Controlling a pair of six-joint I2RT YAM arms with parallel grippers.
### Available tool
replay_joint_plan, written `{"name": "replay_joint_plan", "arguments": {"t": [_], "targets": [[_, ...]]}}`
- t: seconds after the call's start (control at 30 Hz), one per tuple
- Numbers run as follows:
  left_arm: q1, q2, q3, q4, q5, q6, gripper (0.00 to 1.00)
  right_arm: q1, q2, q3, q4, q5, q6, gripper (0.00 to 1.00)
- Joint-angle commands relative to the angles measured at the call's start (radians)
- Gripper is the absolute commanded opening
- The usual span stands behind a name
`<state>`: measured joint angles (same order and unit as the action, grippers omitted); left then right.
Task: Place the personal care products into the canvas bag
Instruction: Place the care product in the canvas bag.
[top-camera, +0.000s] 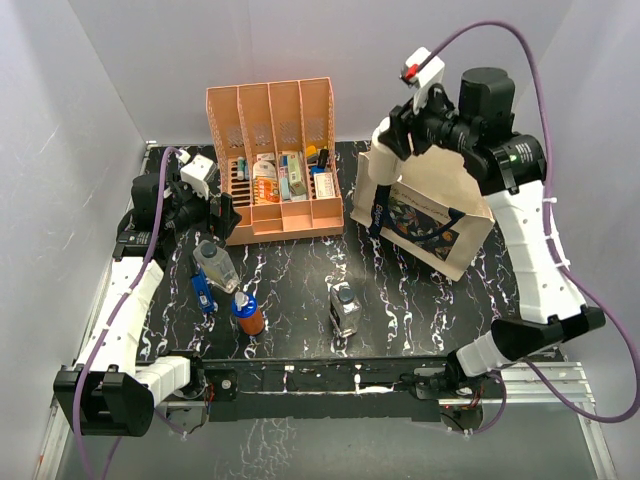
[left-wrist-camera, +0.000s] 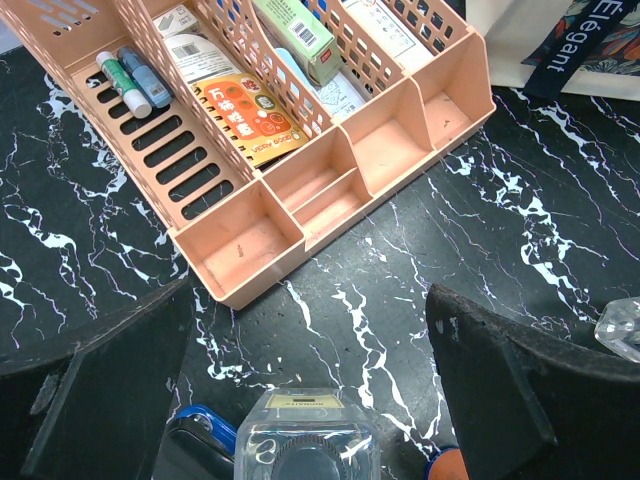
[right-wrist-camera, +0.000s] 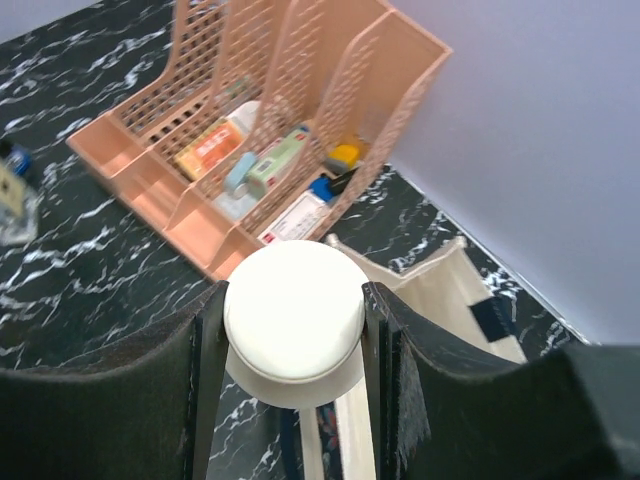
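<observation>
Right wrist view: right gripper closed on white cylinder bottle. Fingers clamp its sides, one each side, flat top facing cam. Bottle is upright and held in the air over the open mouth of canvas bag, at the bag end nearest orange file rack. Contact betw. bottle and bag: cannot tell.

Top external view: bag stands upright at right rear of black marble-pattern table, just beside the rack, w/ right gripper high above its rack-side end.

Left wrist view: left gripper spread wide, nothing held. Clear grey-capped bottle is upright at the frame's bottom edge, centred below the gap betw. fingers, touching neither. Small blue bottle lies just beside it on the view's left. Edge of orange-brown blue-capped bottle shows at lower right.

Top external view also shows clear square dark-capped bottle upright at mid-front of table, well apart from both grippers. These four bottles are on the table, outside the bag. Rack slots hold small packs and pens.
</observation>
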<state>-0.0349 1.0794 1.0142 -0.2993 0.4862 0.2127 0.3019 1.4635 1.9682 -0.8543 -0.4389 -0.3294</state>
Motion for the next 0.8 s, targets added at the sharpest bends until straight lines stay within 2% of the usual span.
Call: {"name": "replay_joint_plan", "arguments": {"t": [0.0,0.13,0.3,0.53,0.77], "targets": [[-0.002,-0.012,0.002,0.011,0.020,0.008,0.97,-0.049,0.044,0.162,0.100,0.156,0.056,0.08],[-0.002,-0.015,-0.005,0.014,0.034,0.009,0.97,-0.125,0.105,0.218,0.089,0.148,0.087,0.08],[-0.002,-0.021,-0.010,0.014,0.037,0.015,0.97,-0.182,0.131,0.188,0.103,0.151,0.089,0.08],[-0.002,-0.022,-0.011,0.012,0.045,0.014,0.97,-0.248,0.051,-0.081,0.227,0.138,0.070,0.08],[-0.002,-0.015,-0.008,0.012,0.053,0.014,0.97,-0.258,-0.041,-0.362,0.304,0.152,0.026,0.08]]}}
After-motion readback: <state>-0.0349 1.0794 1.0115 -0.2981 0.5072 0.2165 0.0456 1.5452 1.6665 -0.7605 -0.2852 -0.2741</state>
